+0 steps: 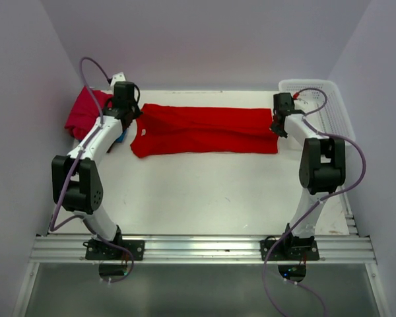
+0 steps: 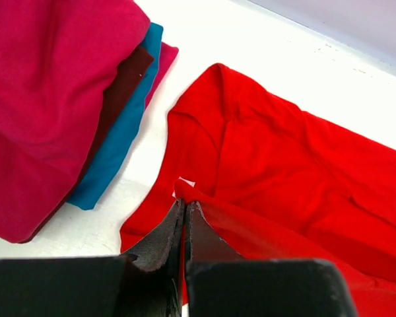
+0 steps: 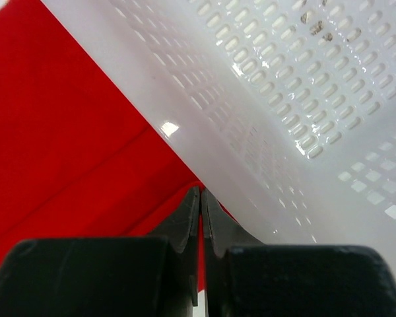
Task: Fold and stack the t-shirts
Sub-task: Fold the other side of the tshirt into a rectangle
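The bright red t-shirt [image 1: 204,129] lies stretched across the back of the table as a long band. My left gripper [image 1: 133,117] is shut on its left edge; in the left wrist view the gripper [image 2: 185,203] pinches a raised fold of the red t-shirt [image 2: 284,165]. My right gripper [image 1: 277,127] is shut on the shirt's right edge, and the right wrist view shows the gripper [image 3: 200,193] with red cloth [image 3: 66,145] between the jaws. The crimson-pink t-shirt [image 1: 84,112] lies folded at the back left, over the teal-blue t-shirt [image 2: 122,132].
The white mesh basket [image 1: 330,112] stands at the back right, its wall [image 3: 251,132] close beside my right gripper. A dark maroon cloth layer [image 2: 122,89] shows in the folded stack. White walls close in the table on three sides.
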Motion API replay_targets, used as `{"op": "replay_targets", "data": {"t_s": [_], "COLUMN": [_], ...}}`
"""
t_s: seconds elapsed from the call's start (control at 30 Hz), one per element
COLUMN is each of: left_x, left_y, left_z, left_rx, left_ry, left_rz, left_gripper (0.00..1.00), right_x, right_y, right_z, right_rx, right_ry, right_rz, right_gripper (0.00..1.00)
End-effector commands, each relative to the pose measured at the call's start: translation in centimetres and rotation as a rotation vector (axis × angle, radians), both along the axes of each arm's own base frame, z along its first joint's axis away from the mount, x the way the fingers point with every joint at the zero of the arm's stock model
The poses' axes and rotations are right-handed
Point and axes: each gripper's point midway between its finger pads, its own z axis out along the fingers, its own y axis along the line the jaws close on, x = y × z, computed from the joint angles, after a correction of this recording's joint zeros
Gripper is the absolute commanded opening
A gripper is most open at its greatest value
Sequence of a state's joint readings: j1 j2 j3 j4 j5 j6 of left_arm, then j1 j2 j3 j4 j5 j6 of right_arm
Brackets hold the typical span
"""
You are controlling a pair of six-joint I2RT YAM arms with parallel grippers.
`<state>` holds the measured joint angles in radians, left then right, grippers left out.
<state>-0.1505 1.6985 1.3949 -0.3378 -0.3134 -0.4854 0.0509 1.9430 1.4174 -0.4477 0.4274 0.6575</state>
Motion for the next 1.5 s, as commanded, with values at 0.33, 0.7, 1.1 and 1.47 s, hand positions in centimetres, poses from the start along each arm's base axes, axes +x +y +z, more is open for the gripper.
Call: {"op": "replay_targets", "data": {"t_s": [0.33, 0.7, 1.1, 1.47], "left_x": [2.7, 3.1, 3.5, 3.5], "left_y": [0.8, 1.0, 1.3, 0.6], "left_z": [-1.0, -1.4, -2.4, 0.4], "left_rx": [0.018, 0.023, 0.015, -0.037], "left_ry": [0.009, 0.016, 0.031, -0.144], "left_rz": [0.008, 0.014, 0.022, -0.007], "left_gripper": [0.00, 0.00, 0.00, 1.00], "right_x": [4.2, 5.8, 6.5, 6.9], "right_y": [-1.0, -0.2, -0.6, 0.0], "right_z": [1.1, -1.3, -1.3, 5.3], "right_rx": [-0.007, 0.028, 0.005, 0.008], "right_ry": [-0.052, -0.040, -0.055, -0.303], "right_rz": [-0.006, 0.016, 0.014, 0.078], "right_gripper": [0.00, 0.00, 0.00, 0.89]}}
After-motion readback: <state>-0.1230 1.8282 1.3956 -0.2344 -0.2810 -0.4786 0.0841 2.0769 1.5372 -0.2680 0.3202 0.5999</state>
